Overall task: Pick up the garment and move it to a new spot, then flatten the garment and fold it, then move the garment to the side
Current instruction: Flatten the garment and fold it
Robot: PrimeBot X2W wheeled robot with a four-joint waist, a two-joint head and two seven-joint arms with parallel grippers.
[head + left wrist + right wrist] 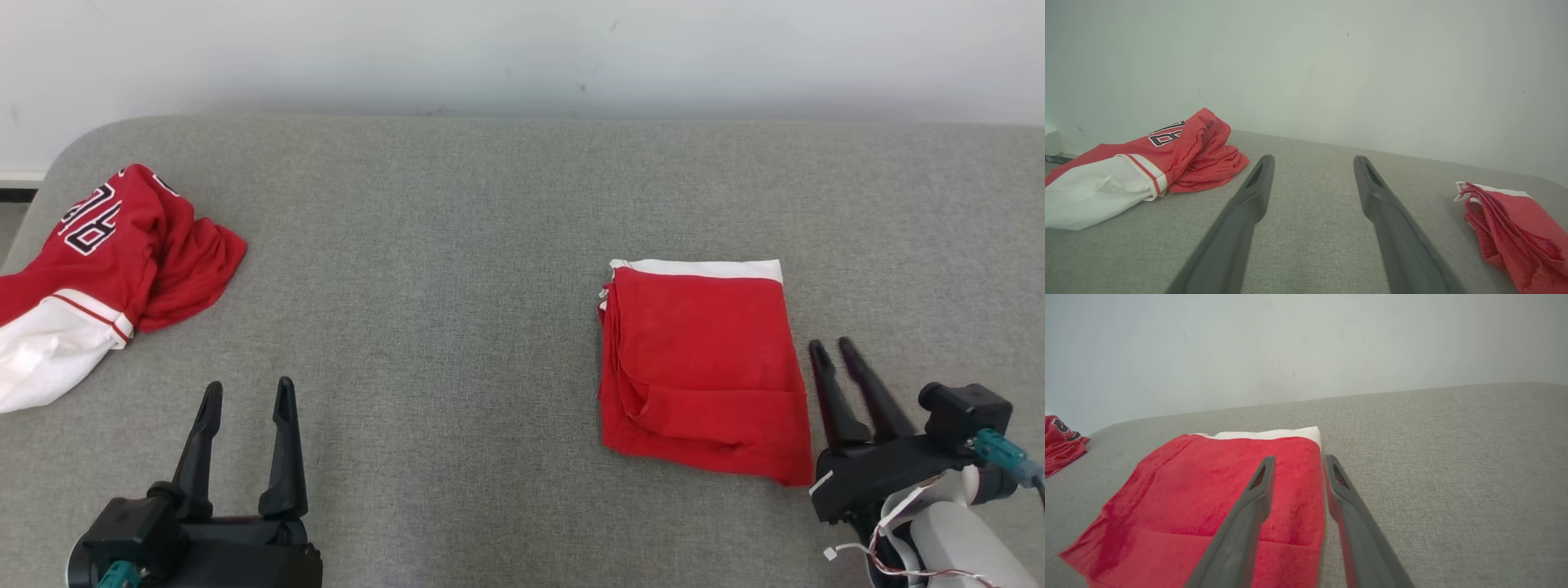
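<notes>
The garment (702,367) lies folded into a neat red rectangle with a white band along its far edge, on the right half of the grey padded surface (457,269). My right gripper (831,346) hovers just off its right edge, fingers partly apart and holding nothing. In the right wrist view the folded garment (1208,498) lies under and left of that gripper (1299,458). My left gripper (249,388) is at the lower left, open and empty. The left wrist view has the left gripper (1312,161) over bare fabric, with the garment (1515,228) far to its right.
A second red and white jersey (106,261) with black numbers lies crumpled at the surface's left edge, seen too as the jersey (1147,167) in the left wrist view. A pale wall (522,49) runs behind the surface's far edge.
</notes>
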